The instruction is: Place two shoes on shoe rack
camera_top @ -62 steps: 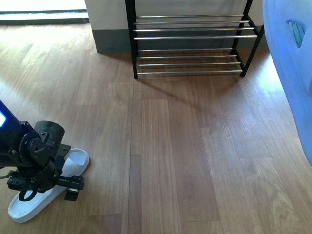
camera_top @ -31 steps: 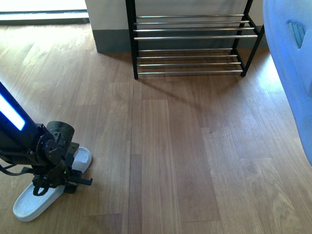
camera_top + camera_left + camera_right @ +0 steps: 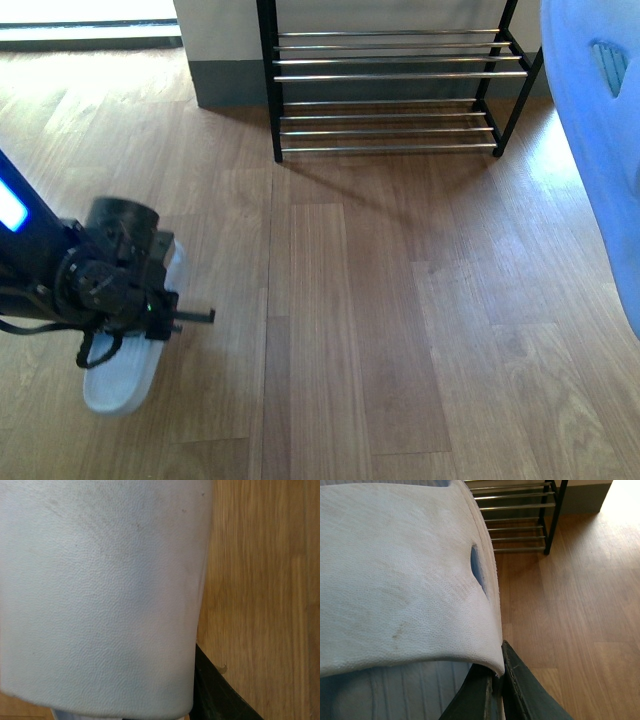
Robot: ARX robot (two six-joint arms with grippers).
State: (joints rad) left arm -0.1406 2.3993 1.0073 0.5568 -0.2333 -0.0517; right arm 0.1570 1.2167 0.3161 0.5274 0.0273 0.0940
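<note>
Left claw point(image 3: 140, 322) clamps the left sandal point(image 3: 115, 385), right claw point(image 3: 495, 680) the right sandal point(image 3: 395, 580) (bare floor point(image 3: 350, 300) fronts rack point(image 3: 390, 75)).

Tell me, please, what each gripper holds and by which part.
Left gripper: pale blue sandal, by its strap. Right gripper: second sandal, by its strap.
</note>
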